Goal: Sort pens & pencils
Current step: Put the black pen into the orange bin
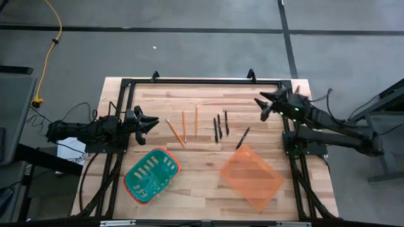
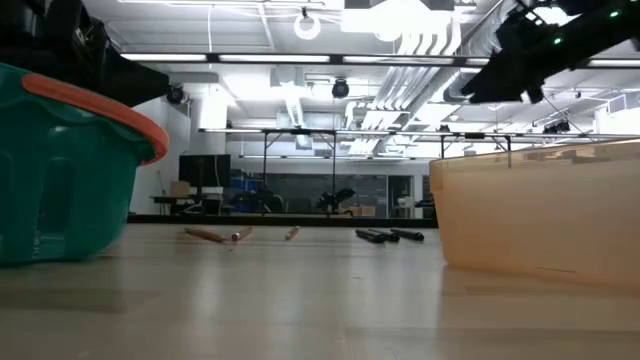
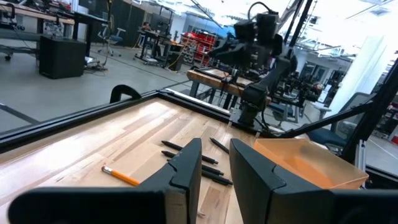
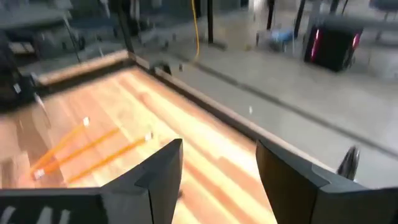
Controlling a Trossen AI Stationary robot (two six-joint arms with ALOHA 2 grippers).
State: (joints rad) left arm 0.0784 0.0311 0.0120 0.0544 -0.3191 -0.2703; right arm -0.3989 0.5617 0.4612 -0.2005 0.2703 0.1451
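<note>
High view: three pencils [image 1: 184, 127] and four pens [image 1: 221, 125] lie mid-worktop [image 1: 158, 101], long axes mostly running front to back, some slanted. The left tool [image 1: 153, 122] and right tool [image 1: 260, 104] hover open, empty. Low view: pencils and pens lie flat between the baskets. No writing is legible.

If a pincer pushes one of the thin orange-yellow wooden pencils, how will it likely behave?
The thin orange-yellow wooden pencils look slim and rounded, lying flat on the smooth wooden table, so one would probably roll or skid sideways. It appears stiff and light, likely pivoting if pushed near one end.
</note>
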